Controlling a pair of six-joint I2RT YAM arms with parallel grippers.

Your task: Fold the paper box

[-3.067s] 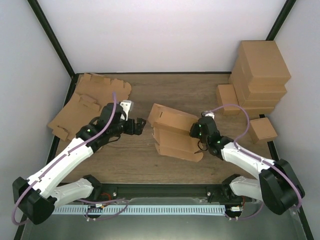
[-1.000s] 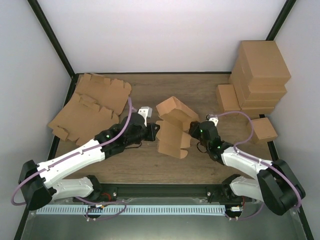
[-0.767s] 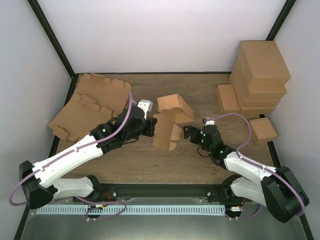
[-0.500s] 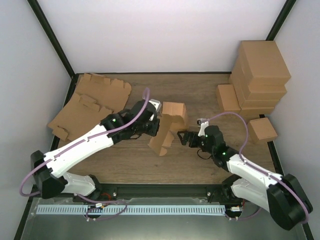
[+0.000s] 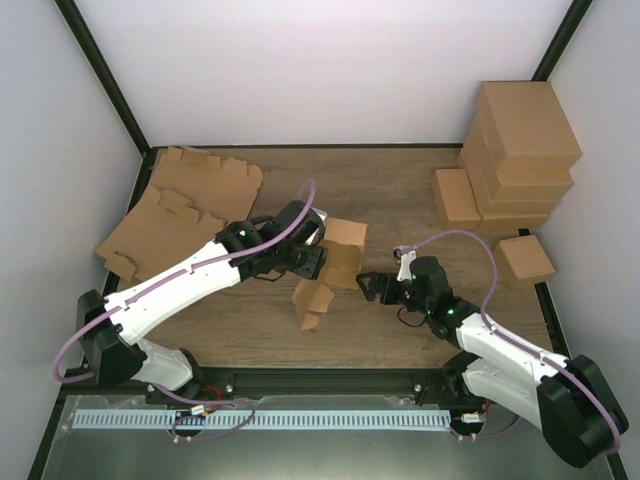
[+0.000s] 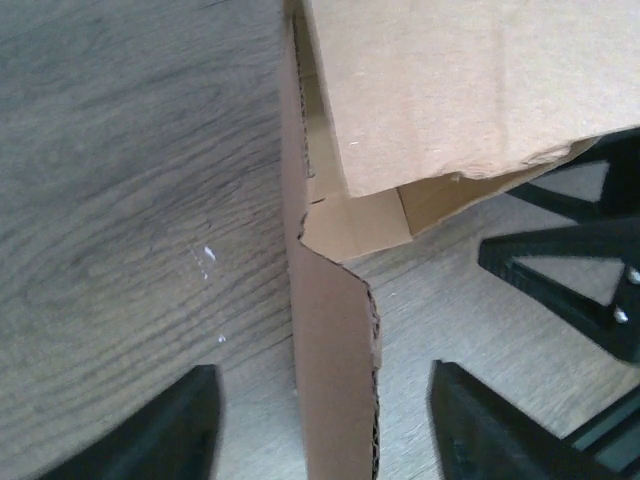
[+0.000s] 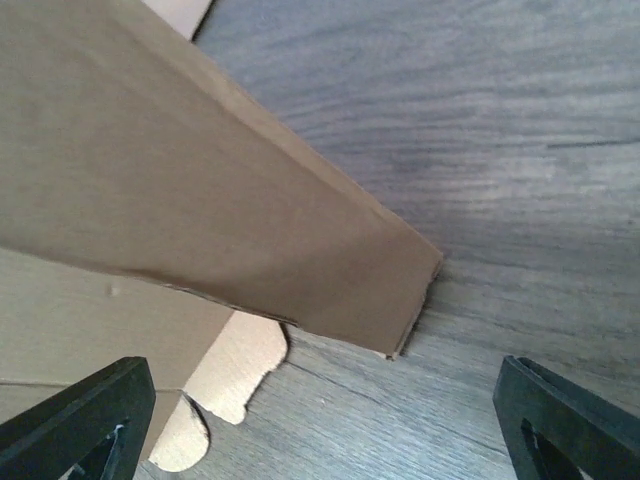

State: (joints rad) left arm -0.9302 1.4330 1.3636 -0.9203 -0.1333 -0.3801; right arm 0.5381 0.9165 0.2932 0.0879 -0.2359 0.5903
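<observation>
My L gripper [image 6: 322, 400]: jaws wide, straddling an upright panel edge of the paper box [image 5: 340, 245], no pinch seen. My R gripper [image 5: 363, 284]: jaws wide too, holding nothing; box sits just at its 9 o'clock, mid table [image 5: 400, 190].

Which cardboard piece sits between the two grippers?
The half-folded paper box in the middle; the flat blanks lie far left, and the closed cartons stack far right.

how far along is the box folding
Done: the paper box is off flat, its panels creased up into a rough standing shell. In hand: the left claw sits open astride one wall; the right claw, also open, faces a loose panel. Left: loose flaps hang at the near end, none tucked, so it isn't closed.
</observation>
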